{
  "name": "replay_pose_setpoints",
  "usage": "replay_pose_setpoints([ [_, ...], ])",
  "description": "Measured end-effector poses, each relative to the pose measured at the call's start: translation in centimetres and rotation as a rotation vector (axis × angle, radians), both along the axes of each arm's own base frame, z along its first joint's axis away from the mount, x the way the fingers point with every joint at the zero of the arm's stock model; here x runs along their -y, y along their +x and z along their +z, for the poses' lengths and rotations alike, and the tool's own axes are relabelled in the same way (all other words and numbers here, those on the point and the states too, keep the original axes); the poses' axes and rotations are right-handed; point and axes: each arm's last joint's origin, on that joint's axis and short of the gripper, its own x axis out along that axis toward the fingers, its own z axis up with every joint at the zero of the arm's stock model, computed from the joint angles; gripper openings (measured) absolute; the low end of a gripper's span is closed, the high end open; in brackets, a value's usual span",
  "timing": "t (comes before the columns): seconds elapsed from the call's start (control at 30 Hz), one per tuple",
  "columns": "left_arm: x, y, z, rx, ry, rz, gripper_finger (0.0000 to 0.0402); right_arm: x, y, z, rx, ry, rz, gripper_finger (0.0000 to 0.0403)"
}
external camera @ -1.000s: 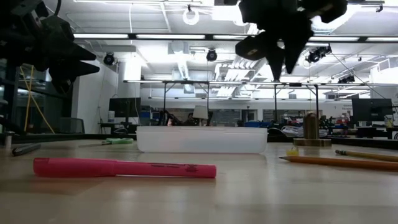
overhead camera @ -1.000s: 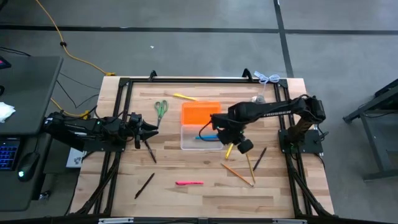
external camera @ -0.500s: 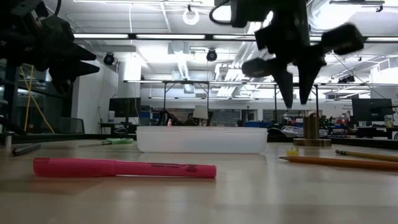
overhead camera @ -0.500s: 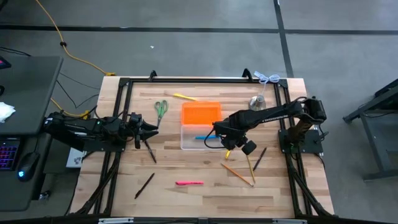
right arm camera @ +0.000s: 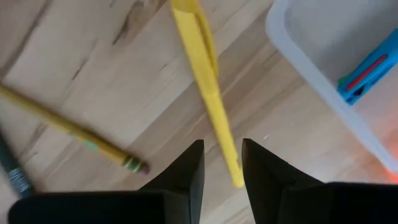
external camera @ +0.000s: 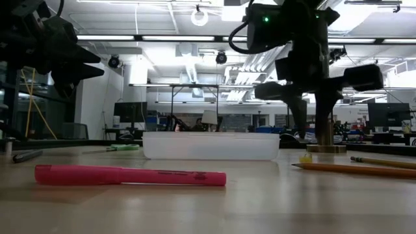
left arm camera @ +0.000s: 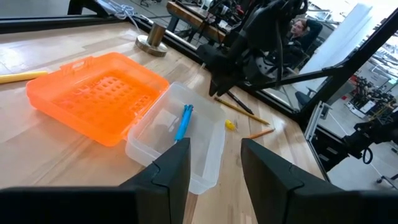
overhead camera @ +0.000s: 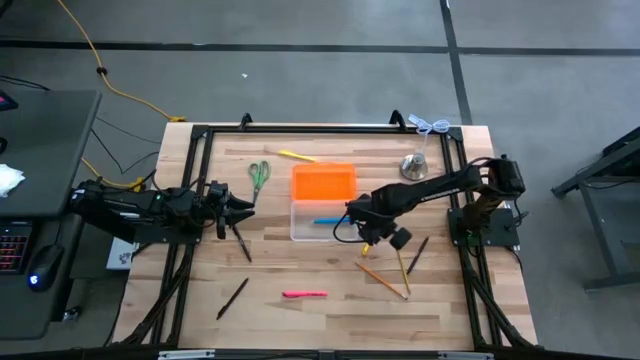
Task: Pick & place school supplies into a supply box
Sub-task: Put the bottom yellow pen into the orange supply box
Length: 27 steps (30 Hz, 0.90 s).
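Workshop floor with a wooden table [overhead camera: 300, 330] framed by black rails. A long lit hall lies behind it in the low view.

**Change:** Within the last second the right gripper [right arm camera: 222, 146] has left its place above the right end of the box [overhead camera: 310, 232]. It has dropped to just off that end, close over the wood. The arm now lies lower and flatter, so the bell [overhead camera: 413, 166] it covered is exposed.

**Right gripper:** The fingers stand apart, one on each side of the near end of a yellow pen [right arm camera: 205, 81] lying on the table. Nothing is clamped.

**Left gripper [left arm camera: 216, 143]:** It waits at the table's left side, fingers also spread and empty.

**Box:** It sits mid-table with its orange lid [overhead camera: 323, 183] folded open behind it, and it holds only a blue pen [overhead camera: 327, 220].

**Meaning for the task:** In my judgement one item is stowed and the yellow pen is next, with the grasp lined up but not yet made.

**Items outstanding:**
- the scissors [overhead camera: 259, 175]
- a pink marker [overhead camera: 304, 294]
- two pencils [overhead camera: 382, 280]
- dark pens [overhead camera: 232, 297]
- a second yellow item [overhead camera: 297, 156] behind the lid

**Obscured:**
- From above, the gripper hides nearly all of the yellow pen.
- The wrist view cuts off the pen's far end.
- I cannot tell whether the fingertips touch the wood.
- In the low view the box wall is frosted, so its contents are unreadable.
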Motion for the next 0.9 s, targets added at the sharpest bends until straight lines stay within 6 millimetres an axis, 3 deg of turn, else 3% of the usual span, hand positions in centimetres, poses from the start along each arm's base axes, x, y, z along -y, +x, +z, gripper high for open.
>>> replay_pose_setpoints([
  [0.47,0.0,0.0,0.0,0.0,0.0,0.0,0.0172,0.0,-0.7,-2.4,0.045,-0.006,0.041,0.0085],
  [0.9,0.0,0.0,0.0,0.0,0.0,0.0,0.0172,0.4,-0.6,-2.7,0.075,0.039,0.03,0.0076],
])
